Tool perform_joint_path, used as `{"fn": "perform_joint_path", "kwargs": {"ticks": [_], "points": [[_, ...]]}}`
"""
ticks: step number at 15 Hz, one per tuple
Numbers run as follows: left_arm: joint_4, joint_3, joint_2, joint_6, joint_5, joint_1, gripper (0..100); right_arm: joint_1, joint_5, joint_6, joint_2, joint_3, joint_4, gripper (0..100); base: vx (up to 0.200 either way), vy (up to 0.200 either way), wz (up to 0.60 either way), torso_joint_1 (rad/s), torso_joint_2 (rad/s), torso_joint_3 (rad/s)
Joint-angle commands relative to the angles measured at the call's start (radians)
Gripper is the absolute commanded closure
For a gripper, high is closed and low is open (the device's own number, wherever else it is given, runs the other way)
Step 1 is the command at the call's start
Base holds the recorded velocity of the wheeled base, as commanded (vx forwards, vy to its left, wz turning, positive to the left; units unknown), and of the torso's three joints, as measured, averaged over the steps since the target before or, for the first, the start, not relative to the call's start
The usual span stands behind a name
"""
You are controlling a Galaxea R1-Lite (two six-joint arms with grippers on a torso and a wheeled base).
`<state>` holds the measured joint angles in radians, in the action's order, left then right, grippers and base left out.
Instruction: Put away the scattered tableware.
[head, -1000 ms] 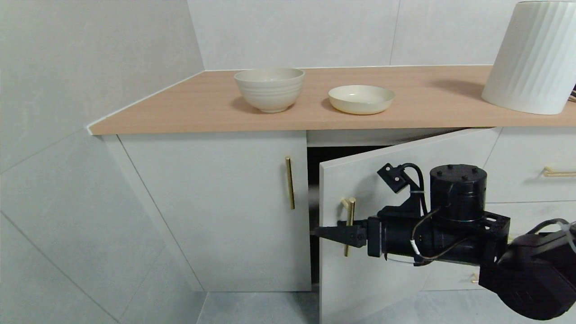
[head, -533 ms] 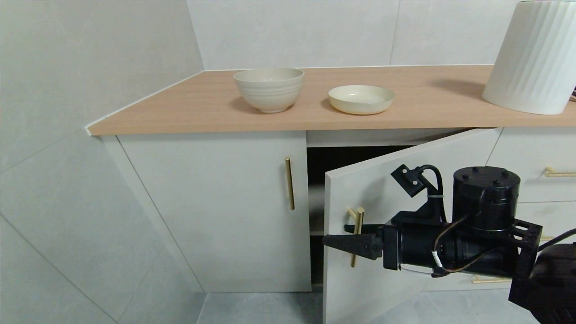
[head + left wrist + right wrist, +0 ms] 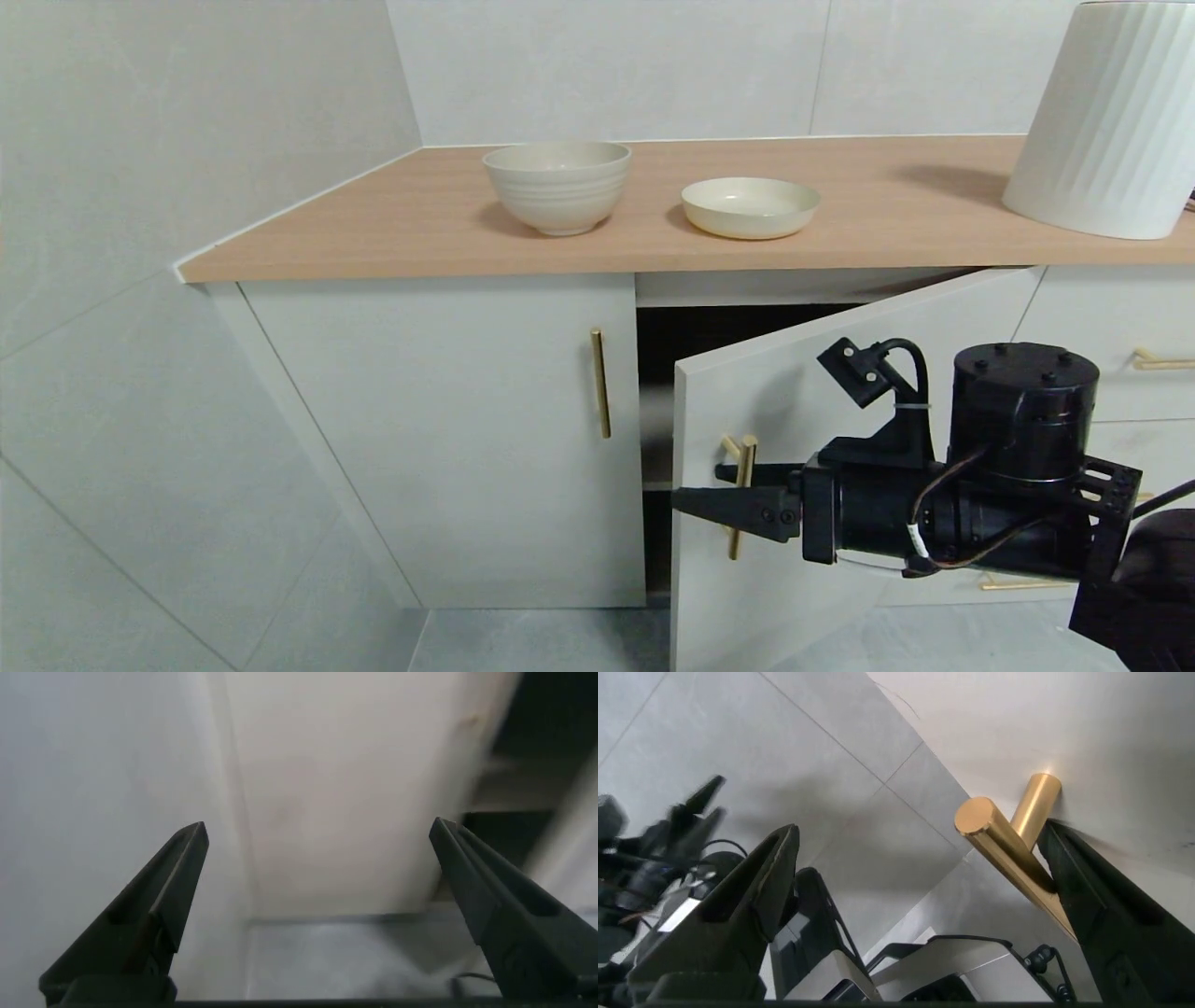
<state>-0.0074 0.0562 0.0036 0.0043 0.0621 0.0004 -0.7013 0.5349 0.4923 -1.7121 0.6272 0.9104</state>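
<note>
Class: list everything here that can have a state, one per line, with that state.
Left cupboard door, shut.
Right cupboard door, partly open.
Bowl, upright.
Shallow dish, upright, empty.
Drawer, shut.
Left end effector, open.
Right end effector, open, door handle between its fingers.

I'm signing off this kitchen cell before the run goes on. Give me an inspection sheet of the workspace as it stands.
Surface: wooden countertop, carrying tableware and one container.
Job's things: deep bowl and shallow dish, upright and apart on the countertop; cabinet door ajar, dark inside.
Clutter: white ribbed container at the countertop's right end.
Tools: right tool open, fingers either side of the door's brass handle; left tool open, empty, facing a pale cabinet front.
Cables: thin cable looped on the right wrist, clear of the handle.
Surroundings: tiled walls, grey floor, drawers to the right.
</note>
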Motion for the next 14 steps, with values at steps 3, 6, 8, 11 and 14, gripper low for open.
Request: {"fn": "perform_joint_path", "kwargs": {"ticks": [3, 6, 8, 11, 14], "points": [[0.087, 0.372, 0.357, 0.0, 0.278, -0.008, 0, 0.0, 0.0, 0.0, 0.006, 0.0, 0.001, 0, 0.0, 0.0, 0.0, 0.0, 0.0, 0.0], [0.021, 0.548, 0.751, 0.006, 0.464, -0.022, 0, 0.0, 0.0, -0.001, 0.006, 0.0, -0.001, 0, 0.0, 0.0, 0.0, 0.0, 0.0, 0.0], [-0.151, 0.554, 0.977, -0.015, 0.484, -0.109, 0, -0.001, 0.0, -0.005, 0.009, -0.012, 0.001, 0, 0.0, 0.0, 0.0, 0.0, 0.0, 0.0], [-0.381, 0.507, 1.217, -0.11, 0.484, -0.223, 0, -0.001, 0.0, -0.005, 0.009, -0.015, 0.001, 0, 0.0, 0.0, 0.0, 0.0, 0.0, 0.0], [-0.565, 0.387, 1.372, -0.122, 0.484, -0.315, 0, -0.001, 0.0, -0.005, 0.02, -0.018, -0.001, 0, 0.0, 0.0, 0.0, 0.0, 0.0, 0.0]]}}
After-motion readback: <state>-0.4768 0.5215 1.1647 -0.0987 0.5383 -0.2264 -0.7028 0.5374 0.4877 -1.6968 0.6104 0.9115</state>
